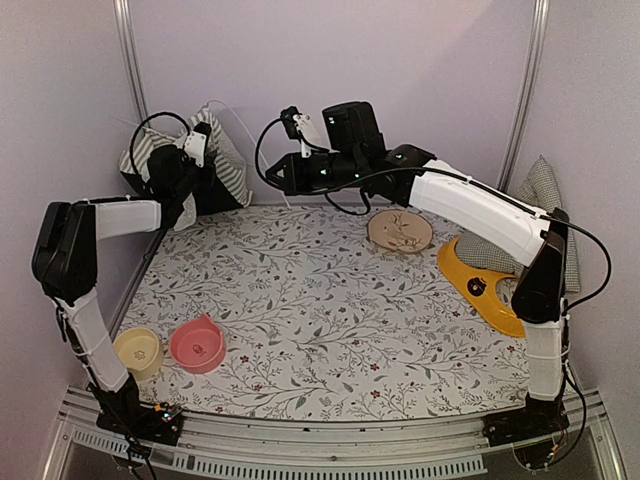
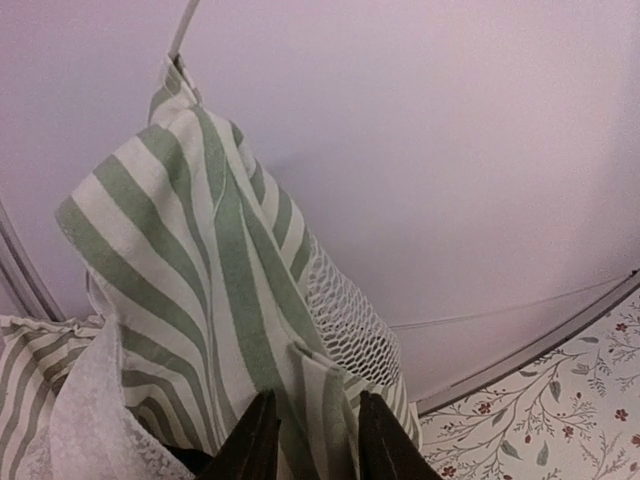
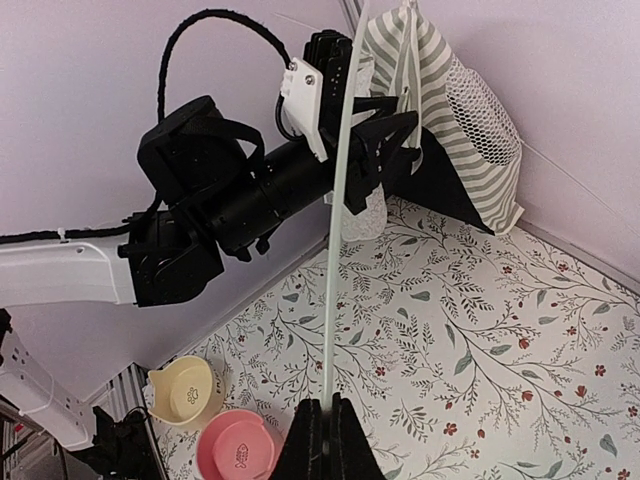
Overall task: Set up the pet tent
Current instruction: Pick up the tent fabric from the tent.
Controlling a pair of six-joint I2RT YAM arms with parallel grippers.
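The left gripper (image 2: 318, 432) is closing on a fold of the green-and-white striped fabric pet tent (image 2: 190, 260), which rises limp just ahead of it, long axis upward. The right gripper (image 3: 325, 405) pinches the thin white pole (image 3: 335, 250), which runs straight forward from it into the tent. I judge the cloth light and soft, the pole springy and slippery; better hold near seams.

The pet tent (image 1: 228, 152) is a bunched bundle of green-and-white striped fabric, not yet spread into shape, standing tall above the far left corner of the floral mat (image 1: 330, 320). A mesh window and white lace show on it. Its thin white pole (image 3: 335, 250) runs out over the mat.
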